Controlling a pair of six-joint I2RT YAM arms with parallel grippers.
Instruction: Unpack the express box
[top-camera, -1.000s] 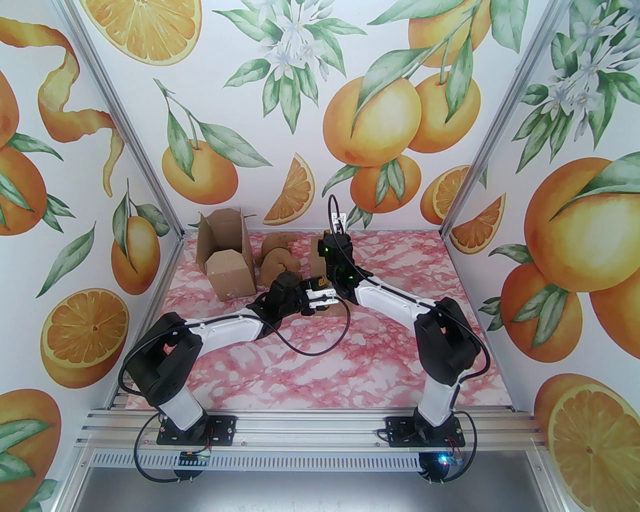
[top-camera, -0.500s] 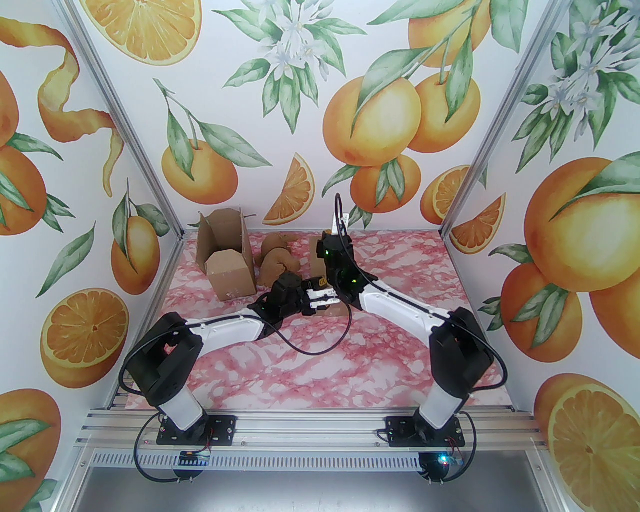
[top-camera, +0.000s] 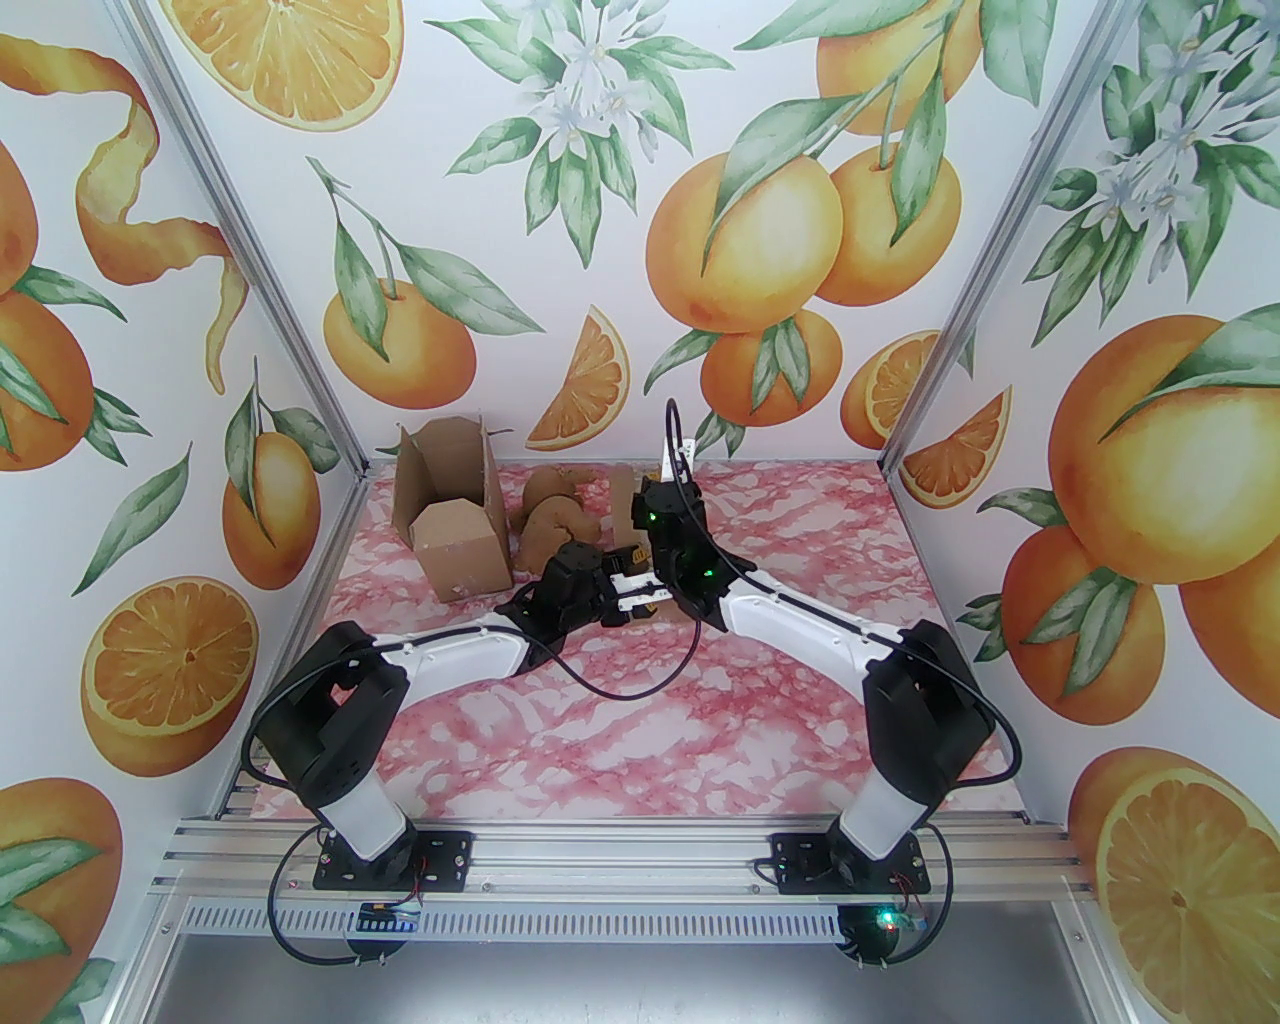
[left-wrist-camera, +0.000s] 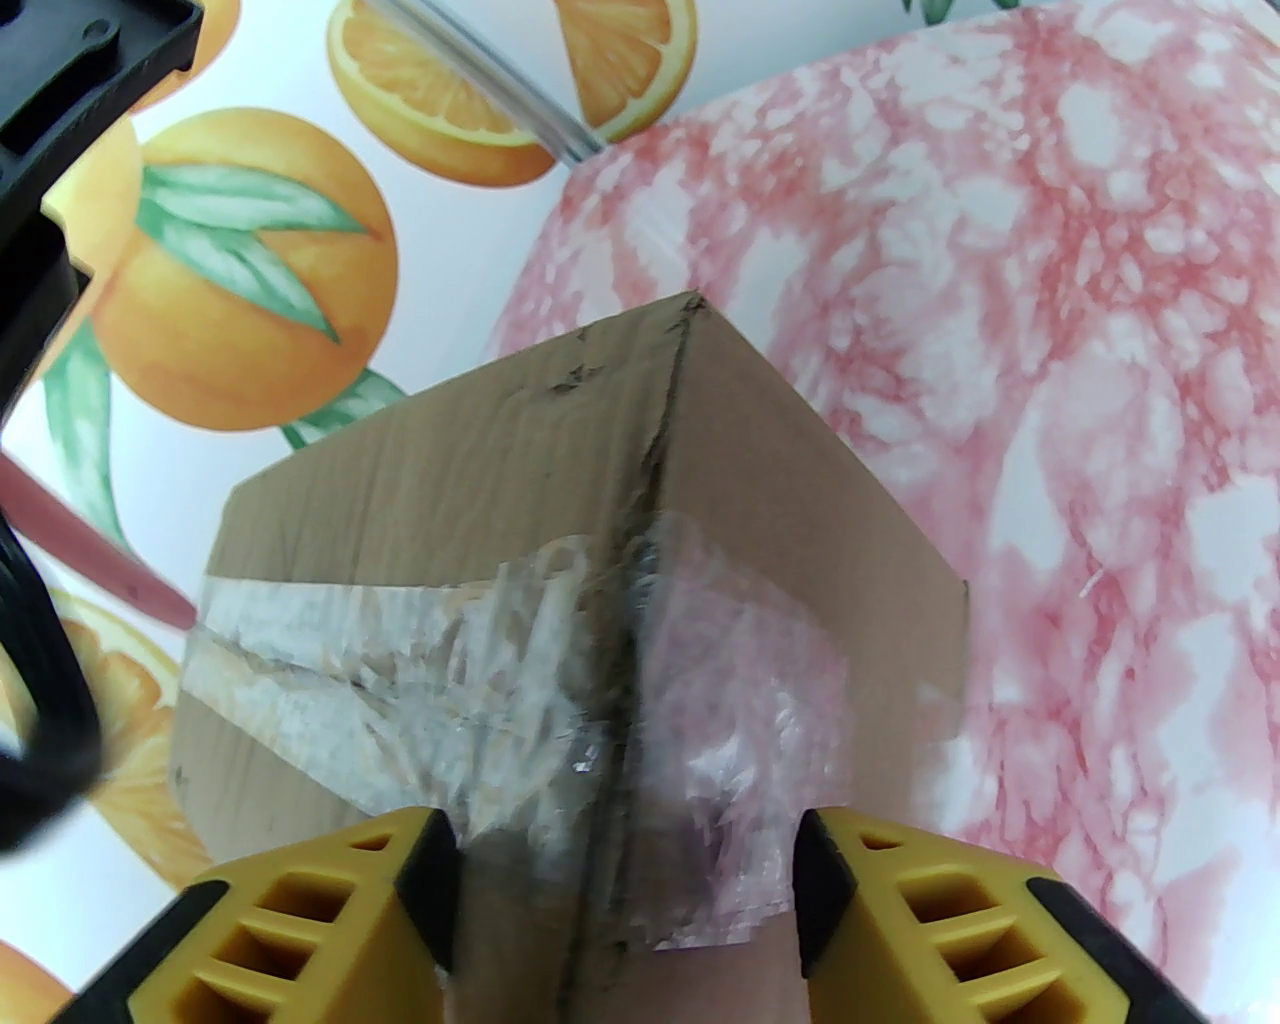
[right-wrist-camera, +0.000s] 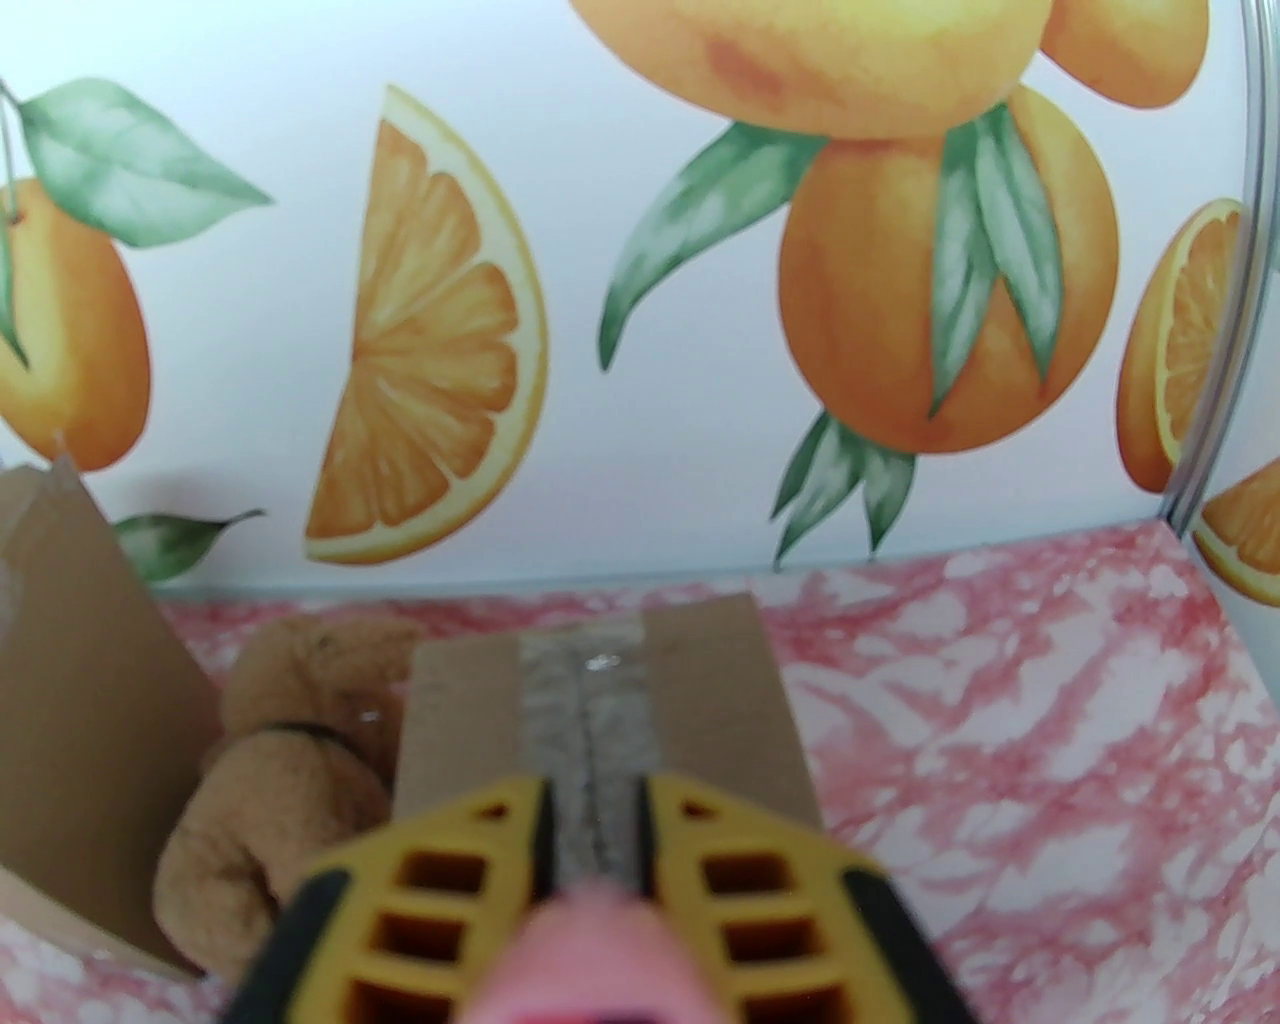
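Note:
The express box (left-wrist-camera: 500, 520) is a small cardboard box sealed with clear tape, standing mid-table between both arms. My left gripper (left-wrist-camera: 625, 830) is open, its yellow fingers (left-wrist-camera: 330, 900) straddling the box's taped near corner. My right gripper (right-wrist-camera: 592, 790) hangs over the box's top (right-wrist-camera: 700, 700), in line with the taped seam, and is shut on a blurred pink tool (right-wrist-camera: 590, 950). A pink rod (left-wrist-camera: 100, 565) reaches the tape from the left in the left wrist view. From above, the left gripper (top-camera: 640, 592) sits just under the right wrist (top-camera: 670, 530).
An opened, empty-looking cardboard box (top-camera: 450, 520) stands at the back left. A tan plush bear (top-camera: 555, 520) lies between it and the sealed box, also seen as the bear (right-wrist-camera: 290, 760). The back wall is close behind. The pink marble tabletop (top-camera: 620, 740) stretches toward the arm bases.
The left gripper's jaws have widened around the box corner. The right wrist has shifted slightly left and down over the box, and less of the box shows beside it.

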